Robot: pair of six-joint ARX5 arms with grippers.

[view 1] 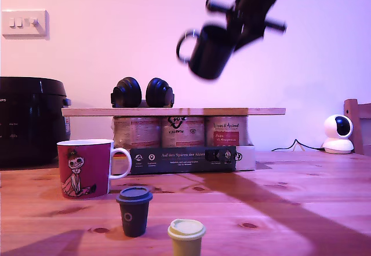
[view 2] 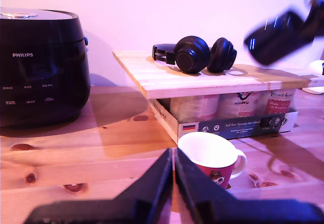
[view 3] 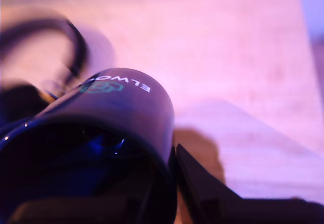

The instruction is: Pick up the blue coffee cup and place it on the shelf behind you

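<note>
**Blue cup held in air above shelf, first gripper idle and closed**

Containers: blue coffee cup is up in the air, tilted, handle toward the exterior view's left, high above the shelf and not touching it. Second wrist view looks into its mouth: dark inside, contents can't be told; white lettering shows on its outer wall. Red mug with cartoon figure stands upright on the table, near side, exterior view's left, handle to the exterior view's right; first wrist view shows its white inside, nothing visible in it. Small dark lidded cup stands nearer the camera, just beside a small yellow lidded cup to its right in the exterior view; both lids on, contents hidden. Under the shelf an open cardboard box holds a row of three jars; the plank rests across the jar tops. Headphones sit on the shelf. Black rice cooker at the exterior view's far left, lid down. White camera at the exterior view's right, far side.

Grippers: my second gripper is clamped on the cup rim, one finger outside the wall, the other hidden inside; its arm comes down from the top of the exterior view, blurred. My first gripper has fingers pressed together, holding nothing, low over the table just near the red mug
</note>
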